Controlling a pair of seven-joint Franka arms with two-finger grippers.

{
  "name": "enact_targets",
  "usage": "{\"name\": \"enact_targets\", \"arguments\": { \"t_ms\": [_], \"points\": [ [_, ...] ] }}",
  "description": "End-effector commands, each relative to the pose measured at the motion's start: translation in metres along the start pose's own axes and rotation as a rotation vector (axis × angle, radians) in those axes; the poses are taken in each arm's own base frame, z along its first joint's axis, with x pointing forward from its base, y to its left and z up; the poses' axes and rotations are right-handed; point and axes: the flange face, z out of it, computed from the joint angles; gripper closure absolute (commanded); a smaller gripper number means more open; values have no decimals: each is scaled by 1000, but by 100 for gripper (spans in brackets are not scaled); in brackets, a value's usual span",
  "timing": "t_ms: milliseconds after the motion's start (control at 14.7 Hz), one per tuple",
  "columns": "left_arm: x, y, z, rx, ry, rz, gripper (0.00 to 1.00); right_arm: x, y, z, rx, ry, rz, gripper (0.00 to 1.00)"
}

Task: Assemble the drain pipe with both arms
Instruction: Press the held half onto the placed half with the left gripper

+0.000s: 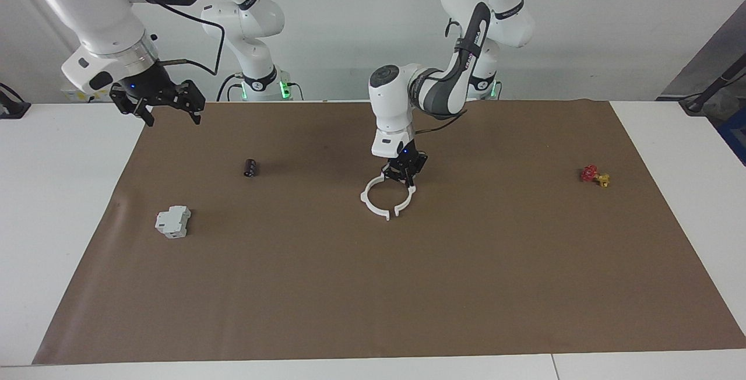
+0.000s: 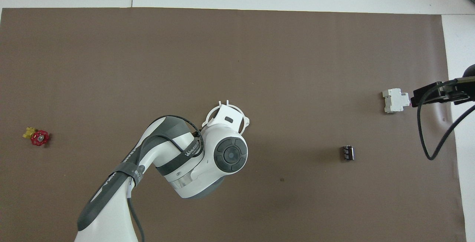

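One claw [image 1: 403,179] atop white ring [image 1: 376,204]

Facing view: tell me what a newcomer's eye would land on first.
The left end effector, low at the middle of the brown mat, sits at the robot-side rim of the white drain pipe ring, which lies on the mat. The right end effector hangs open, high over the mat's corner at the right arm's end. A grey-white block and a small black cylinder lie toward that end.

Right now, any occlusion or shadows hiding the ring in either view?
Overhead view: the left arm's wrist covers most of the ring; only its farther edge shows. Facing view: ring is nearly fully visible, left gripper at its farther rim; shadows faint.
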Motion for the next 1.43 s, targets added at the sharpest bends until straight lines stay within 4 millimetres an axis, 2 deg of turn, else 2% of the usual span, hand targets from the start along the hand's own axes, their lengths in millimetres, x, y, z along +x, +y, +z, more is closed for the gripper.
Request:
{"name": "enact_targets", "arguments": {
  "t_ms": [0, 204, 1357],
  "points": [
    [-2, 5, 3, 3, 30, 8, 100, -3, 1, -3, 23, 15, 7, 0],
    [-9, 7, 9, 16, 34, 34, 100, -3, 1, -3, 21, 15, 5, 0],
    [-8, 15, 14, -22, 42, 36, 100, -3, 1, -3, 22, 15, 6, 0]
  ]
}}
